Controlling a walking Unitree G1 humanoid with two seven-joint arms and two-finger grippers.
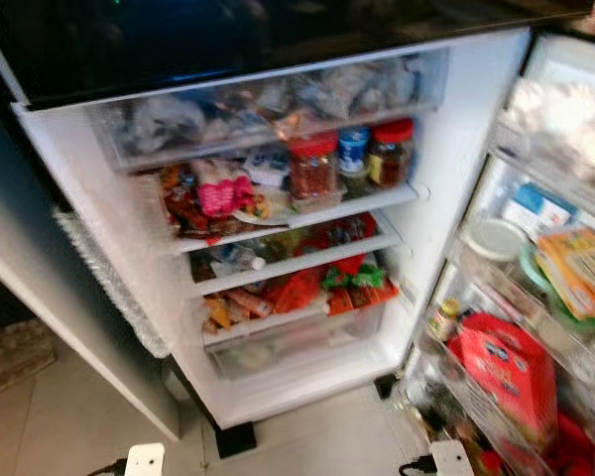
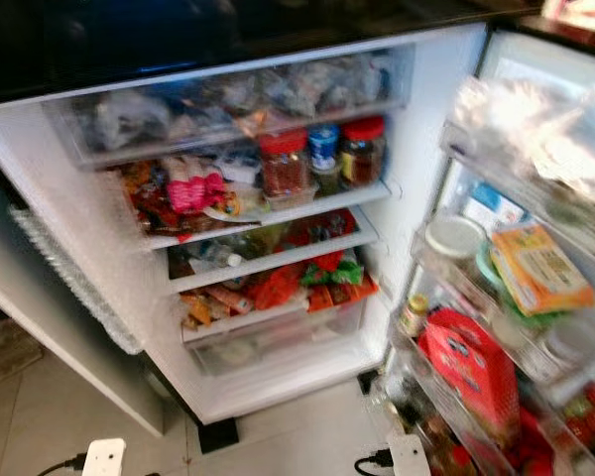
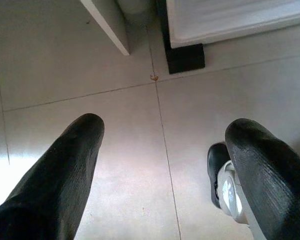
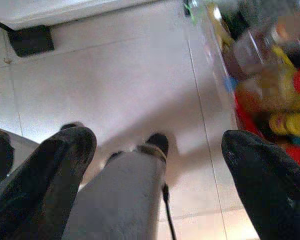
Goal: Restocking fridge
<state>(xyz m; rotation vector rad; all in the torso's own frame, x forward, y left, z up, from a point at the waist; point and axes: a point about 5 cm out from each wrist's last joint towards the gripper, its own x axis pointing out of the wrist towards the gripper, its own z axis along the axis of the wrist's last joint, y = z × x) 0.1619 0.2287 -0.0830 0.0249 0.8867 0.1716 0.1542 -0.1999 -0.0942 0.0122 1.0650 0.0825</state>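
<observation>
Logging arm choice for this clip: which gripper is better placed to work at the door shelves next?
Probably the right. Both grippers hang open and empty over the floor, but the right gripper sits beside the door shelves, while the left gripper is nearer the fridge foot.

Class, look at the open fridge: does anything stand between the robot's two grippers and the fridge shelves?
Nothing visible does. The fridge door is swung open, exposing the shelves. Left gripper and right gripper both hang open, pointing down at bare floor tiles before the fridge.
</observation>
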